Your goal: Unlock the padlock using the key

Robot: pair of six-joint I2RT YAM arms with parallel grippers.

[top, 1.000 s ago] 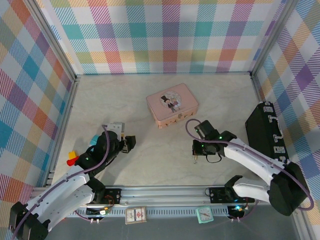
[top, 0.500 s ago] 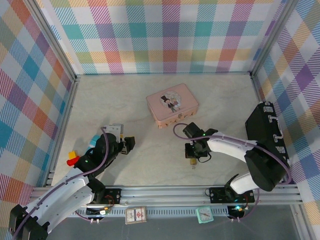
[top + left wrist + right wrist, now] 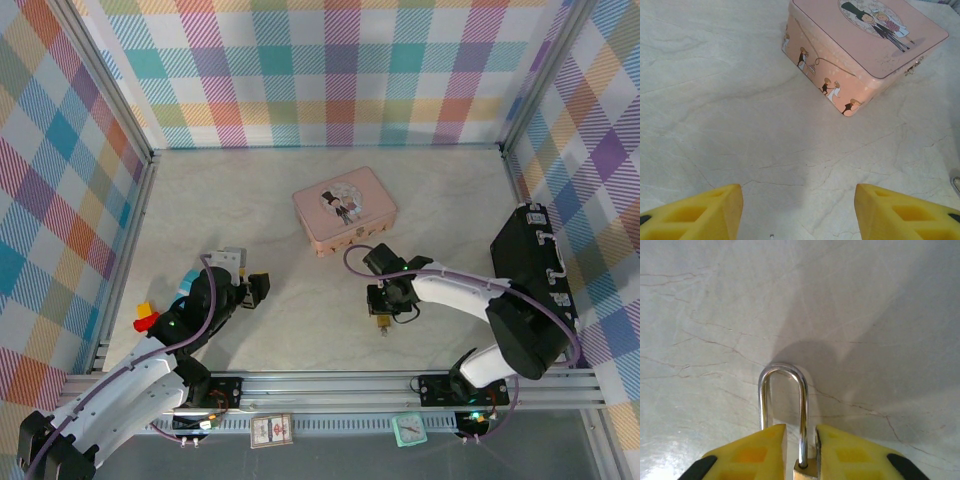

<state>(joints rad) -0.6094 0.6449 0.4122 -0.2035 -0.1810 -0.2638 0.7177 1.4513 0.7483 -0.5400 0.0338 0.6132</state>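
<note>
Right gripper (image 3: 801, 434) jaws narrowly apart, straddling one leg of the shackle. Can't tell if they pinch the padlock (image 3: 383, 322) or sit loose around it. It lies flat on the table (image 3: 300, 330), just near-side of that gripper and nearer than the pink tin (image 3: 344, 208). Long axis runs straight out from the fingertips: shackle ahead, brass body at the tips. Left gripper (image 3: 799, 196) wide, empty, well apart to the left. Right arm is clearly nearer. Can't place the key; my guess is the keyhole end is under the fingers.
</note>
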